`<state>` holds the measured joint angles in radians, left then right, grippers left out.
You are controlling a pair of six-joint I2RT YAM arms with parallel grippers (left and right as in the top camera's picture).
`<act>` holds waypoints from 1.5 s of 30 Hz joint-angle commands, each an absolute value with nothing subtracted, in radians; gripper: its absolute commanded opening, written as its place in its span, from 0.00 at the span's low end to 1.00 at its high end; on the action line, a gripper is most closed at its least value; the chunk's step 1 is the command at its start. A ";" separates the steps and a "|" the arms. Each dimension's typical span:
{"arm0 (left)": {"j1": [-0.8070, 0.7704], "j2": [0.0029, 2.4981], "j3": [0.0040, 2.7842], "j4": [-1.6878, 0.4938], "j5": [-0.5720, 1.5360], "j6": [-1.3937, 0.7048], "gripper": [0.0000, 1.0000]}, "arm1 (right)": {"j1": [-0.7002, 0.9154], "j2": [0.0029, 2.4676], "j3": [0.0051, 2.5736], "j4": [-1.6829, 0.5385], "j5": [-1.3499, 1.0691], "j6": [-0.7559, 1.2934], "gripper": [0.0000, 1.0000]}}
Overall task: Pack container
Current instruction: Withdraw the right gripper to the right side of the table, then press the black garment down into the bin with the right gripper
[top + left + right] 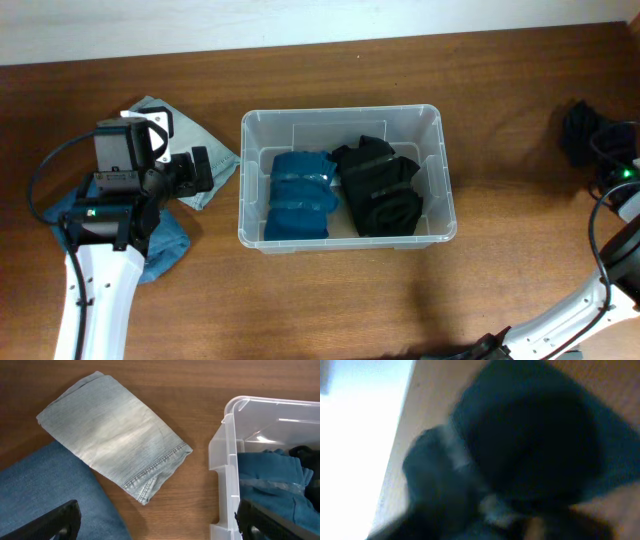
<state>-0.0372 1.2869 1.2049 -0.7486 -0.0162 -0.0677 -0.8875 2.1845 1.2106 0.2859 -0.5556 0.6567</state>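
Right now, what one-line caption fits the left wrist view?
Folded pale denim lies on the table between darker denim and the clear container holding blue garments.

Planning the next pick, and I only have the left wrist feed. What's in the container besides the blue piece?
Observer: A black folded garment lies beside the blue garment, on its right, inside the container.
Operator: Anything further right?
Observer: A dark bundle at the far right edge of the table, next to the right arm.
Operator: Right end effector on it?
Observer: Yes; the right wrist view shows only blurred dark cloth, close up.
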 commanded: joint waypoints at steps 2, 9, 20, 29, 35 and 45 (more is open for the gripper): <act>-0.038 1.292 1.227 -0.745 -0.023 -0.052 0.99 | -0.884 2.289 1.156 0.242 -0.521 0.693 0.34; -0.038 1.292 1.227 -0.745 -0.023 -0.052 0.99 | -0.884 2.279 1.158 0.325 -0.721 0.687 0.04; -0.038 1.292 1.227 -0.745 -0.023 -0.052 0.99 | -0.779 1.969 1.166 0.149 -0.873 0.562 0.04; -0.038 1.292 1.227 -0.746 -0.023 -0.052 0.99 | -0.529 1.508 1.166 -0.241 -0.733 0.308 0.04; -0.038 1.292 1.227 -0.746 -0.023 -0.052 0.99 | -0.304 1.305 1.166 -0.440 -0.712 0.158 0.04; -0.038 1.292 1.227 -0.746 -0.026 -0.052 0.99 | 0.202 1.347 1.166 -0.700 -0.551 0.030 0.04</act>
